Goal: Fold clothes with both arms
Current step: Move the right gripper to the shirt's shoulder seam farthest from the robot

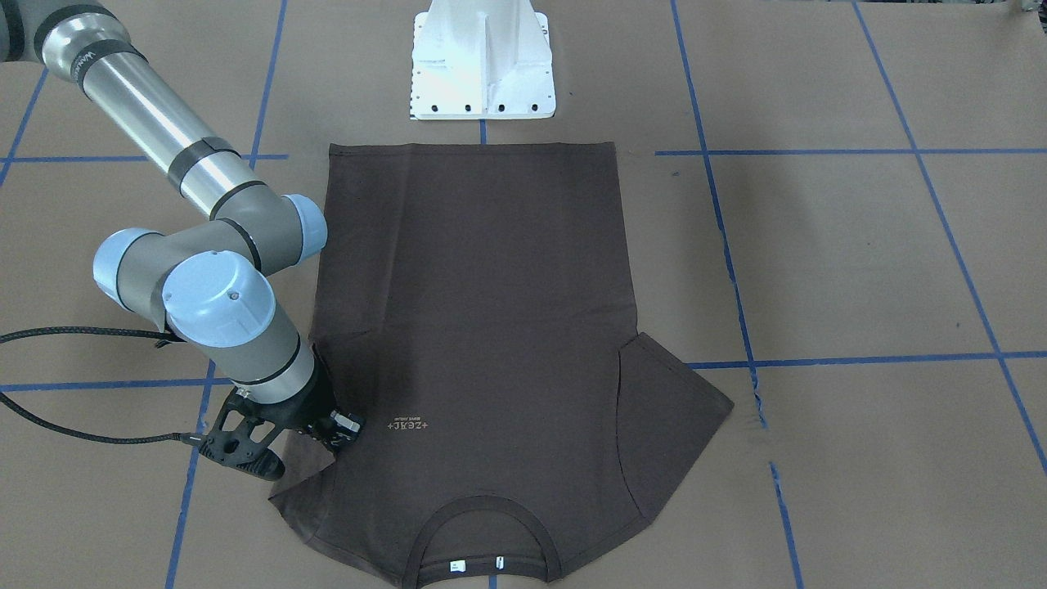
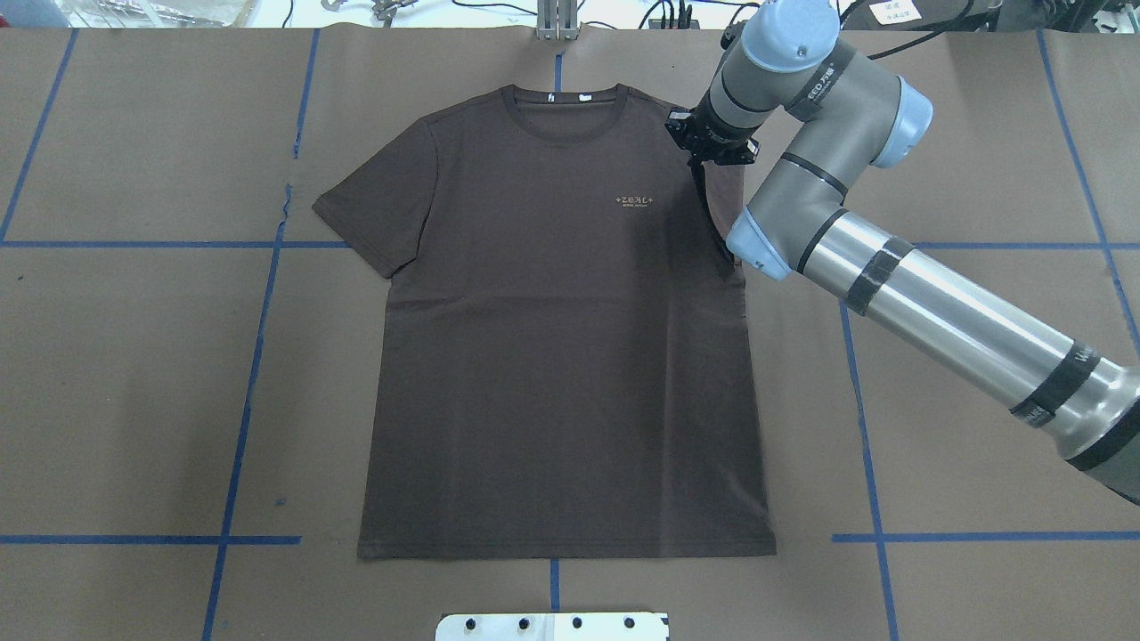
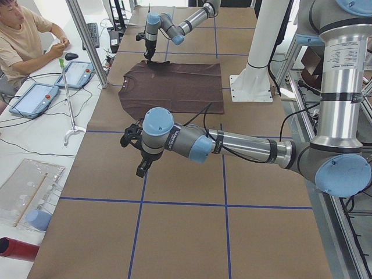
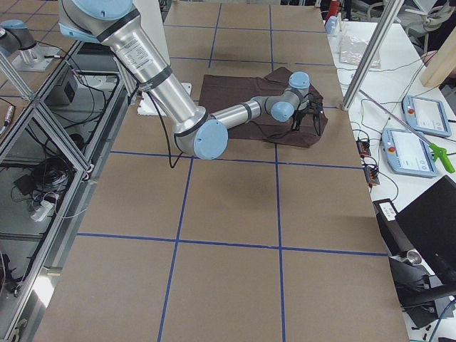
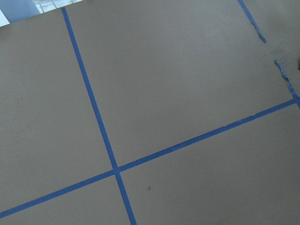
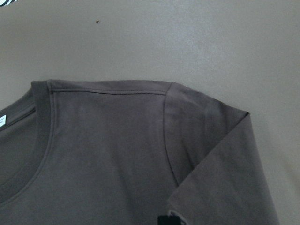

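A dark brown T-shirt point(image 2: 561, 356) lies flat, chest logo point(image 2: 635, 200) up, collar point(image 2: 561, 111) at the far edge. My right gripper point(image 2: 708, 151) is over the shirt's right shoulder and sleeve; it also shows in the front view point(image 1: 331, 433). In the right wrist view the sleeve point(image 6: 220, 154) is folded in diagonally, its hem pulled up to a black fingertip point(image 6: 166, 220), so the gripper looks shut on the sleeve. My left gripper point(image 3: 141, 160) shows only in the exterior left view, over bare paper far from the shirt; I cannot tell if it is open or shut.
Brown paper with blue tape lines point(image 5: 98, 117) covers the table. The white pedestal base point(image 1: 483, 61) stands just behind the shirt's hem. An operator point(image 3: 23, 35) sits beyond the far edge with tablets point(image 3: 35, 96) and a metal pole point(image 3: 87, 40).
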